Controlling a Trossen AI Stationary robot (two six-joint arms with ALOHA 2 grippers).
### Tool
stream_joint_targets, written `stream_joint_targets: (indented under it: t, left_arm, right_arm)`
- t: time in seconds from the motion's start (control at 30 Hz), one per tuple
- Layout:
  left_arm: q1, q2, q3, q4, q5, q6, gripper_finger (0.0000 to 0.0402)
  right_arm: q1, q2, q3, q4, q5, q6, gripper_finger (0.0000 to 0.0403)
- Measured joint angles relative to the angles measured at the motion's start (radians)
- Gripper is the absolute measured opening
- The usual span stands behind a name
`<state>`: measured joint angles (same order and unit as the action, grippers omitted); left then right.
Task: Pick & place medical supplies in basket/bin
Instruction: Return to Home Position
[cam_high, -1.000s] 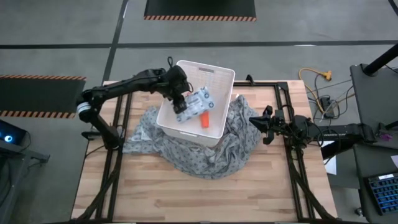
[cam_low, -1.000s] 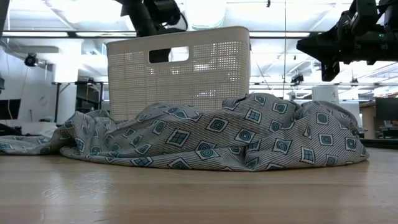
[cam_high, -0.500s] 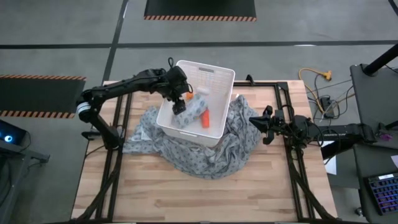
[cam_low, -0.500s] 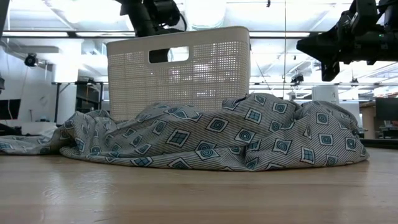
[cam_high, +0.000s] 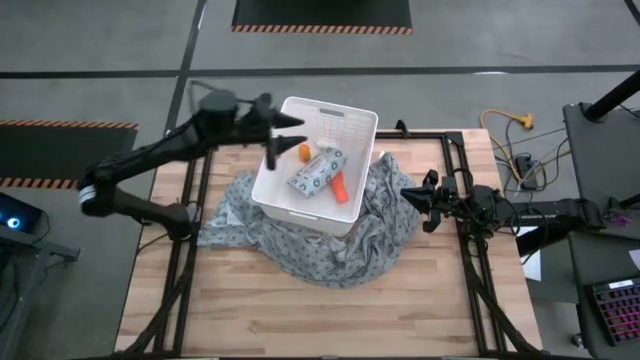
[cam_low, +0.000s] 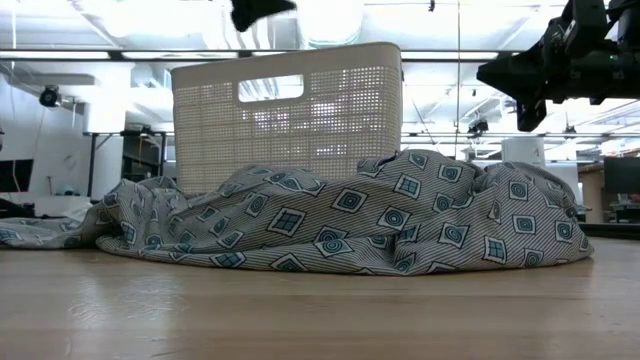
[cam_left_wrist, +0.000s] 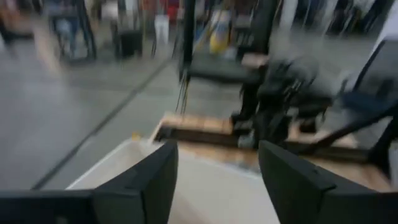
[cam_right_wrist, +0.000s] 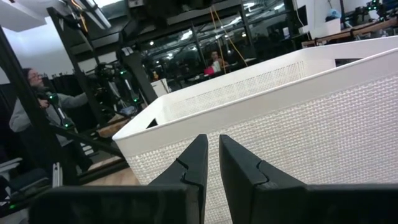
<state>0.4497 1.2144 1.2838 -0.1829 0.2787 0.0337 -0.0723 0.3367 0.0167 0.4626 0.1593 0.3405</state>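
The white basket (cam_high: 360, 125) stands on the grey patterned cloth on the table; the low view shows its slotted wall (cam_low: 320, 120). Inside it lie the pale printed packet (cam_high: 315, 170), the orange tapered tube (cam_high: 340, 187) and the small orange bottle (cam_high: 304, 151). The tiny white piece lies at the packet's far end. My left gripper (cam_high: 288, 126) hovers open above the basket's left rim; its fingers stand wide apart in the left wrist view (cam_left_wrist: 217, 180). My right gripper (cam_high: 408, 203) waits shut to the right of the basket, above the cloth (cam_right_wrist: 212, 168).
The grey patterned cloth (cam_high: 340, 250) spreads under and around the basket, bunched high on its right side (cam_low: 450, 210). Bare wooden table (cam_high: 300, 320) lies toward the near edge. Cables and equipment sit beyond the table's right edge.
My left gripper lowered the packet into the basket, let go of it, then rose. The packet now lies flat on the basket's floor beside the orange tube, and the small orange bottle shows.
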Motion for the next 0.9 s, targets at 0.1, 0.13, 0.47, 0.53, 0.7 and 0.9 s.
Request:
stream_joint_targets:
  t: [0.1,0.13,0.47,0.53,0.7,0.9]
  left_arm:
    - [-0.003,-0.131,-0.162,0.147,0.006,-0.03,0.0181]
    - [-0.004,-0.179,-0.216,0.177,0.006,-0.035,0.0172]
    - [-0.1,-0.599,-0.614,0.261,0.024,-0.182,0.0064]
    - [-0.142,-0.666,-0.667,0.263,0.025,-0.185,0.0036]
    - [-0.217,-0.797,-0.797,0.27,0.024,-0.165,0.0005]
    - [-0.234,-0.874,-0.977,0.338,0.001,-0.166,0.0001]
  right_arm:
    - [0.0,0.0,0.0,-0.001,0.0,0.0,0.0033]
    - [0.0,0.0,0.0,-0.002,0.0,0.0,0.0033]
    - [0.0,0.0,0.0,-0.003,-0.002,-0.072,0.0033]
    - [0.0,0.001,0.0,-0.003,-0.002,-0.125,0.0033]
    - [0.0,0.001,0.0,-0.003,-0.002,-0.235,0.0033]
    - [0.0,0.001,0.0,-0.002,-0.002,-0.244,0.0033]
